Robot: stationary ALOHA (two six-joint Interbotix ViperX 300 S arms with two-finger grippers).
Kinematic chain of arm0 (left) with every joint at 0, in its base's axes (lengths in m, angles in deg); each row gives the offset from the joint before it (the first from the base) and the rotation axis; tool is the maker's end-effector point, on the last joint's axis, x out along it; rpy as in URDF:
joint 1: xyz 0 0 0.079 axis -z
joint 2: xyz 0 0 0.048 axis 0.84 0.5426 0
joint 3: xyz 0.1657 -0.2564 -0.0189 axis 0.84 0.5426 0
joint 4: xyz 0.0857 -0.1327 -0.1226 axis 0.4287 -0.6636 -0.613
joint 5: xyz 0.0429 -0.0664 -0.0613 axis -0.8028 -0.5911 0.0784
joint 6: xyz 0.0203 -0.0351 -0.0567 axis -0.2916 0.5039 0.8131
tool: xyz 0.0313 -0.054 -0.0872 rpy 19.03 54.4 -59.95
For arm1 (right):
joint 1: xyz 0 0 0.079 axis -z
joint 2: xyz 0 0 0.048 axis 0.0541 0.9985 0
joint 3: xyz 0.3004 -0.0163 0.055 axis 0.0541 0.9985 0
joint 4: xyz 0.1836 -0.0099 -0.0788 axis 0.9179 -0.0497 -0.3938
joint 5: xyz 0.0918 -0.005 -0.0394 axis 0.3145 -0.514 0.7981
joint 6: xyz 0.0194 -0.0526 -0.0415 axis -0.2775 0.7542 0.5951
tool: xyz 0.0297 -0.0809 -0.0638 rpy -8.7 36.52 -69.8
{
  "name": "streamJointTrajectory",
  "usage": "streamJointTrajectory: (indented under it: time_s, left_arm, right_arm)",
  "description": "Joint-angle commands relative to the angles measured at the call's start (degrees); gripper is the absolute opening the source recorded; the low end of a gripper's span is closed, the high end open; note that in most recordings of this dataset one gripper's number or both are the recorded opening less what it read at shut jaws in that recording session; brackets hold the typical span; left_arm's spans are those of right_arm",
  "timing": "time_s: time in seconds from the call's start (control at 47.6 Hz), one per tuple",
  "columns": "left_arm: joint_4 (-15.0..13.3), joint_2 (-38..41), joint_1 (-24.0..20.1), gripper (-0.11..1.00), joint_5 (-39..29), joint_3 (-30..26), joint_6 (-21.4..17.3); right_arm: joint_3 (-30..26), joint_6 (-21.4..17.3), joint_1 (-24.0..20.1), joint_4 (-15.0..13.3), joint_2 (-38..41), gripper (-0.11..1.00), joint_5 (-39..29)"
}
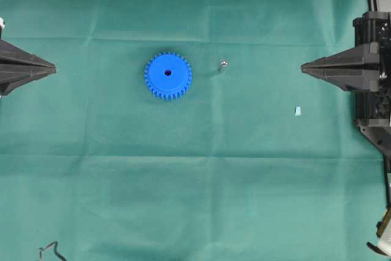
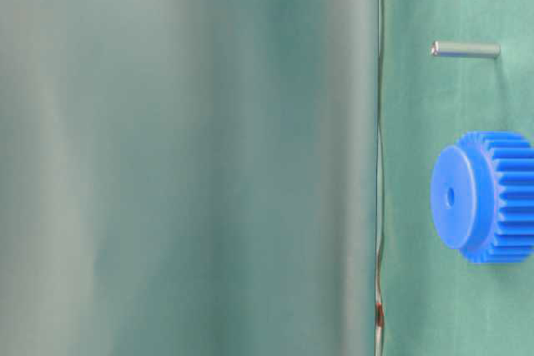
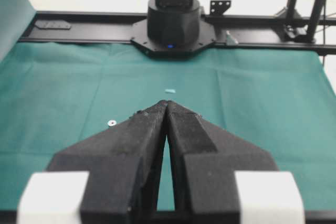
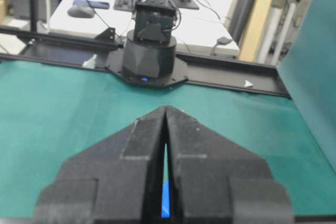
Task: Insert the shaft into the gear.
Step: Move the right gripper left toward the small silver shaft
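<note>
From my station both arms sit parked at the edges of the overhead frame. My left gripper (image 1: 54, 68) pokes in at the middle left with its black wedge fingers pressed together and nothing between them; its own wrist camera shows the two tips (image 3: 167, 104) meeting at a point. My right gripper (image 1: 303, 67) mirrors it at the middle right, also clenched on nothing, the tips (image 4: 166, 108) touching in its wrist view.

The bright blue plastic toothed gear (image 1: 168, 75) lies flat on the green cloth (image 1: 195, 200), a little left of centre in the upper half of the overhead frame, its centre hole facing up. The tiny silver-grey metal shaft (image 1: 223, 65) stands on end just to the gear's right, apart from it, nearer my right arm. The table-level view confirms the pin (image 2: 465, 49) upright beside the gear (image 2: 488, 196). A small pale-blue scrap (image 1: 298, 110) rests lower right of the pin.

My worries from here: the pin is so slender that fingers arriving slightly off-centre would likely tip it and send it rolling across the cloth. Both sets of fingers must part before any approach, or the closed tips will simply shove the parts. The gear is unanchored, so pushing the pin in at a tilt could slide it or jam at the hole.
</note>
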Motion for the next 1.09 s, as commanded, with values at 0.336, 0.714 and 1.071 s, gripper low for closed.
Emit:
streamJointTrajectory:
  time_s: [0.336, 0.714, 1.071]
  left_arm:
    - [0.79, 0.44, -0.09, 0.0, -3.6, -2.11, 0.09]
    - [0.79, 0.62, -0.09, 0.0, -3.52, -2.11, 0.18]
    - [0.79, 0.53, -0.09, 0.0, -3.52, -2.2, 0.18]
  right_arm:
    - [-3.6, 0.09, 1.58, 0.0, 1.49, 0.02, -4.48]
    - [-3.69, -0.44, 3.34, 2.2, 9.49, 0.13, -0.62]
    - [-4.39, -0.53, 6.77, 4.66, 24.79, 0.82, 5.89]
